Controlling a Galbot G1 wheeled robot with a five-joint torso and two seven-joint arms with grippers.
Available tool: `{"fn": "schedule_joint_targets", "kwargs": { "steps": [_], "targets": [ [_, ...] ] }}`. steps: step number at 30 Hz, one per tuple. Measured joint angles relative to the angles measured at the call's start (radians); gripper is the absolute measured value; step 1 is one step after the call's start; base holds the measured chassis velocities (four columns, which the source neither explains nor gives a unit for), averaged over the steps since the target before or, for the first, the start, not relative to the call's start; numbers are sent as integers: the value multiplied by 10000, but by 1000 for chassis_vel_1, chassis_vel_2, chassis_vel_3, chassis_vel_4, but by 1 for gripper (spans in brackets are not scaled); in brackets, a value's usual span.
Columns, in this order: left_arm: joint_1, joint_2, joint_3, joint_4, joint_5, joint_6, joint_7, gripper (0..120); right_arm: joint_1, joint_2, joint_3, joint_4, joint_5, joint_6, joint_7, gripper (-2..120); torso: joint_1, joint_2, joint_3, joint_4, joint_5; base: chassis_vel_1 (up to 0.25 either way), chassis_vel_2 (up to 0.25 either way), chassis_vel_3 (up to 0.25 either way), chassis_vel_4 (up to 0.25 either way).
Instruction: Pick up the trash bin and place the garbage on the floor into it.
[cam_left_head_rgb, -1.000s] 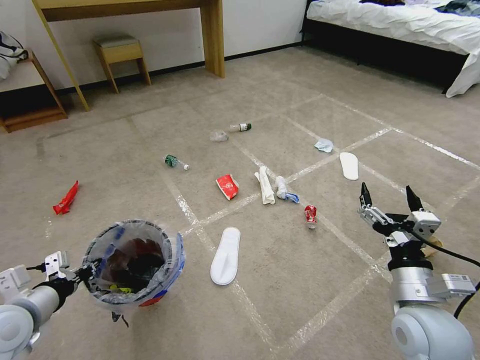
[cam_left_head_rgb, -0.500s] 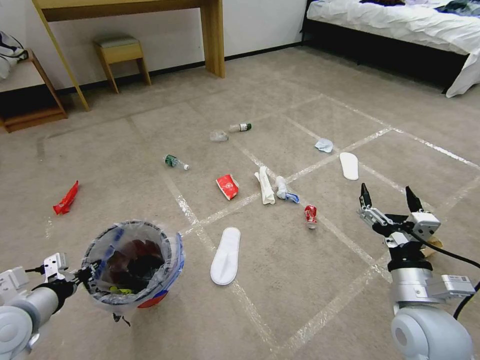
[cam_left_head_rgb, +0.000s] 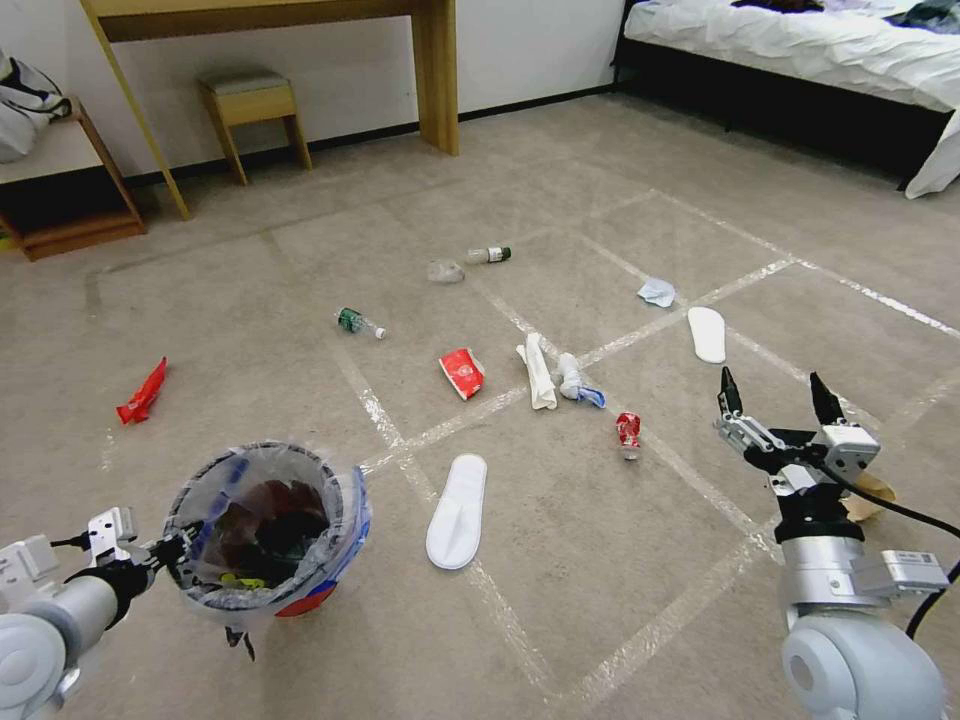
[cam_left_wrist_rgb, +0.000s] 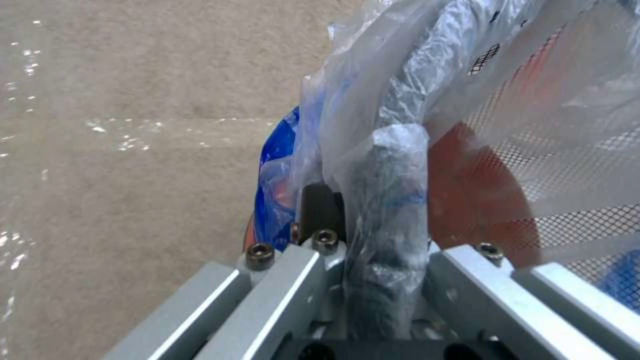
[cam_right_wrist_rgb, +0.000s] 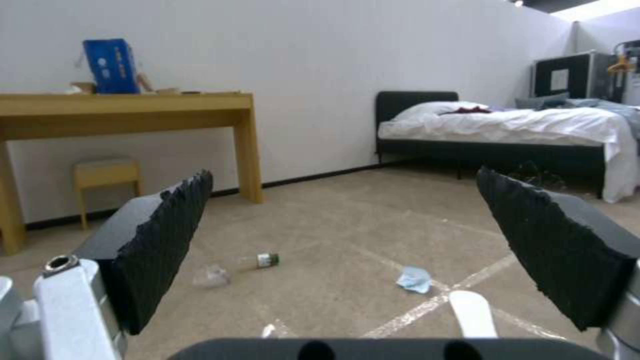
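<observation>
1. Red plastic shows through the crinkly clear liner of the trash bin (cam_left_head_rgb: 268, 530), which is held off the carpet at the near left by the left gripper (cam_left_head_rgb: 172, 548); in the left wrist view its fingers (cam_left_wrist_rgb: 387, 210) are seen clamped on the bagged rim.
2. The bin-lifting step is judged done; collection is the step in hand, and some litter is already seen inside.
3. A red wrapper (cam_left_head_rgb: 142, 392) is seen far left; a green-capped bottle (cam_left_head_rgb: 359, 323), a red paper cup (cam_left_head_rgb: 462, 373), a white paper roll (cam_left_head_rgb: 540, 371) and a crushed red can (cam_left_head_rgb: 627, 431) are scattered mid-floor.
4. The right gripper (cam_left_head_rgb: 773, 392) is held raised at the near right, fingers spread wide and empty.
5. It is judged that the can, lying nearest, would call for a lowered reach next.
</observation>
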Motion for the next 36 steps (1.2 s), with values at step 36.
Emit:
{"fn": "schedule_joint_targets", "kwargs": {
  "steps": [36],
  "targets": [
    [7,-119,111,-14,282,0,85,1,76,-28,129,-170,-72,291,-196,100,0,0,0,1,0,9,12,13,7]
  ]
}}
